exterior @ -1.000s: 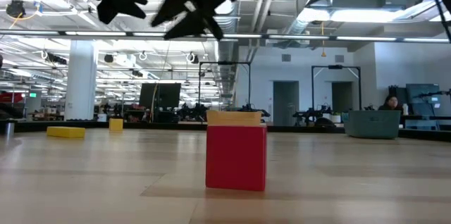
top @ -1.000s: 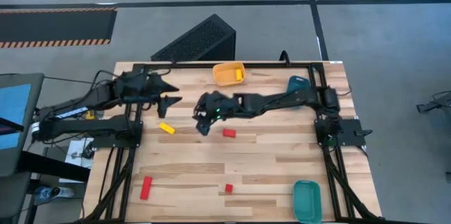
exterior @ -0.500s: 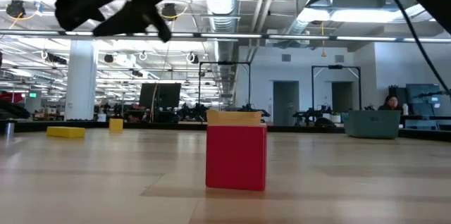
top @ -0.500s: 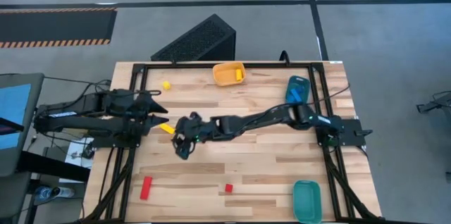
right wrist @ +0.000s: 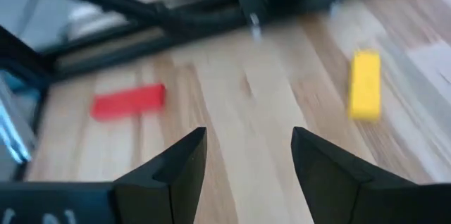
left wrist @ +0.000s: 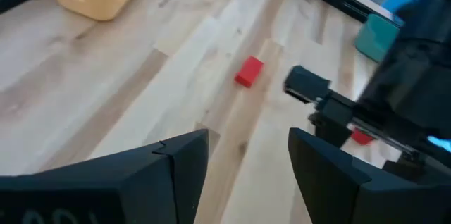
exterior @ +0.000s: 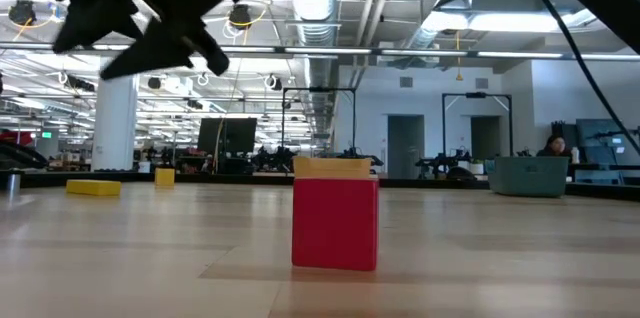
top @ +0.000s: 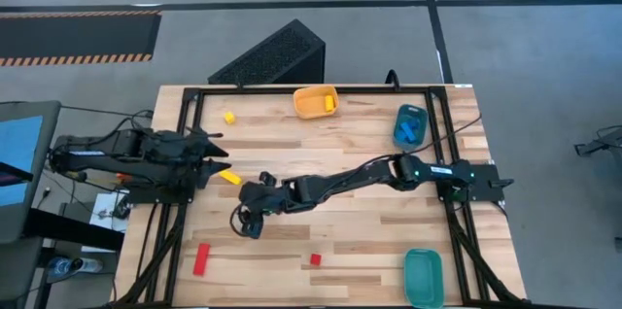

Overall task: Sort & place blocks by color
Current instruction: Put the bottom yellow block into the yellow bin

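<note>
My right gripper (top: 248, 222) is open and holds nothing; it hovers left of the table's middle, its arm stretched across from the right. In the right wrist view (right wrist: 246, 168) a red bar (right wrist: 128, 101) and a yellow bar (right wrist: 365, 84) lie flat beyond its fingers. The high view shows the red bar (top: 202, 258) near the near-left corner, the yellow bar (top: 229, 178), a yellow cube (top: 229, 117) and a red cube (top: 315, 260). Another red block (left wrist: 248, 71) shows only in the left wrist view. My left gripper (top: 209, 149) waits open at the left edge.
An orange tray (top: 315, 102) with a yellow block (top: 330, 104) sits at the far edge. A blue tray (top: 409, 126) stands far right, and a teal tray (top: 424, 277) sits at the near-right corner. In the low view the red cube (exterior: 335, 220) stands close.
My right gripper has swung from the table's middle toward the left and the near edge, its arm stretching out over the red block there. My left arm has drawn back toward the left edge. No block has moved.
</note>
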`<state>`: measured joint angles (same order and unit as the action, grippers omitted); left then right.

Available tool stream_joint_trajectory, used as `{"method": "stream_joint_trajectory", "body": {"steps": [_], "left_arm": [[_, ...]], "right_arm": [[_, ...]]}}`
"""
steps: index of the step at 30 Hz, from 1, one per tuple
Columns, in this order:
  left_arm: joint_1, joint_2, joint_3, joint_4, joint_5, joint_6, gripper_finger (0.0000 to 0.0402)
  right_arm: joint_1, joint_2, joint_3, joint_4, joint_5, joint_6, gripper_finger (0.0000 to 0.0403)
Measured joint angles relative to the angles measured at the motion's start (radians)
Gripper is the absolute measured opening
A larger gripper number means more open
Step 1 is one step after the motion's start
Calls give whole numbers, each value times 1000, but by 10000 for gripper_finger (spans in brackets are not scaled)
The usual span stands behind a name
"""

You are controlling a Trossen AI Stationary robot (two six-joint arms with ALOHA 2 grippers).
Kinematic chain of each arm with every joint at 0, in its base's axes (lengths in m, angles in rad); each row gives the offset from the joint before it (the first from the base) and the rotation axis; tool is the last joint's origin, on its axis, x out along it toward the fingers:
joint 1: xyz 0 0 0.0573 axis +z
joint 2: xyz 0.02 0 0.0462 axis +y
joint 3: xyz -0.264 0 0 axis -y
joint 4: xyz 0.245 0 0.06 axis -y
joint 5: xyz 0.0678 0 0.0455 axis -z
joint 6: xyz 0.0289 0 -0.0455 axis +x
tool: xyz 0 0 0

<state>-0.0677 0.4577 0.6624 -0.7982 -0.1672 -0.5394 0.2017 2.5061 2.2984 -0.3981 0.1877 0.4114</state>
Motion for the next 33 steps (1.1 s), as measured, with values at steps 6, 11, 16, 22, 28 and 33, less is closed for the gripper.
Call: {"method": "stream_joint_trajectory", "body": {"steps": [6, 11, 16, 22, 28, 33], "left_arm": [[0, 33, 0, 1, -17, 4, 182], [0, 71, 0, 2, -17, 5, 182], [0, 119, 0, 3, -13, 64, 182], [0, 153, 0, 22, 7, 109, 182], [0, 151, 0, 68, 57, 135, 182], [-12, 151, 0, 74, 63, 129, 182]], "right_arm": [[20, -11, -1, -153, 11, 0, 229], [41, -11, -1, -194, 13, 0, 229], [67, -12, -1, -204, 15, 21, 229], [79, -12, -1, -215, 20, 60, 229], [77, -12, -1, -229, 19, 30, 229], [66, -12, -1, -218, 17, 29, 229]]}}
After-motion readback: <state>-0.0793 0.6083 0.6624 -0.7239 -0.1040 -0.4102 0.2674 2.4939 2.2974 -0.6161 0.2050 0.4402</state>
